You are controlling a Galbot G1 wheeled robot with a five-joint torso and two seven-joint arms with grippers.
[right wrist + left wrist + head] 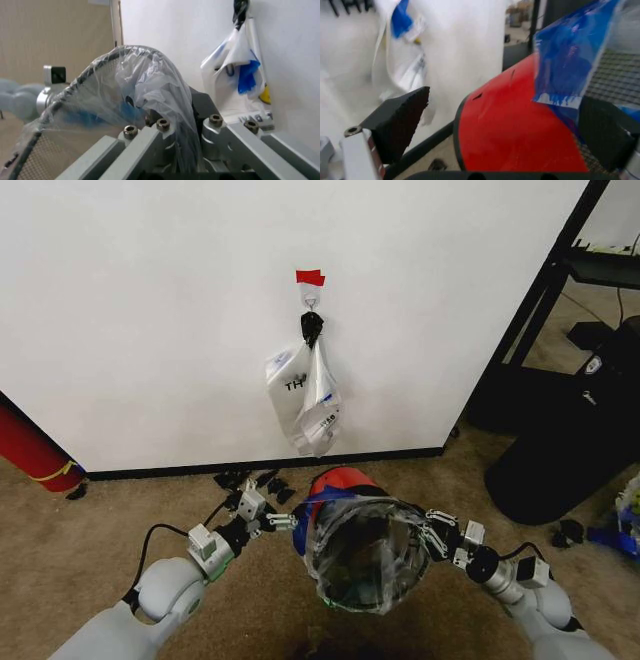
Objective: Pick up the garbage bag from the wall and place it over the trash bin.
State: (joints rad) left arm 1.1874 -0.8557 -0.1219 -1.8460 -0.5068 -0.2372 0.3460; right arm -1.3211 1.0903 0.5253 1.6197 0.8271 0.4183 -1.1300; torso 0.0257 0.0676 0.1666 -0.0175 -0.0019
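Left gripper (283,521): fingers spread wide, the bin's red base and a blue flap of the bag between them, touching neither. Right gripper (432,532): fingers pinched on the garbage bag (362,548) at the bin's rim. Bag stretched over the tilted trash bin (340,481), on carpet near the wall (150,310). A second bag (305,395) hangs from the wall hook (311,302).

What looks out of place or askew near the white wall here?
The small black wire-mesh trash bin is not upright: it is tipped, red base toward the white wall, mouth toward the robot, between the left gripper and the right gripper. A thin translucent plastic bag with blue patches covers its rim.
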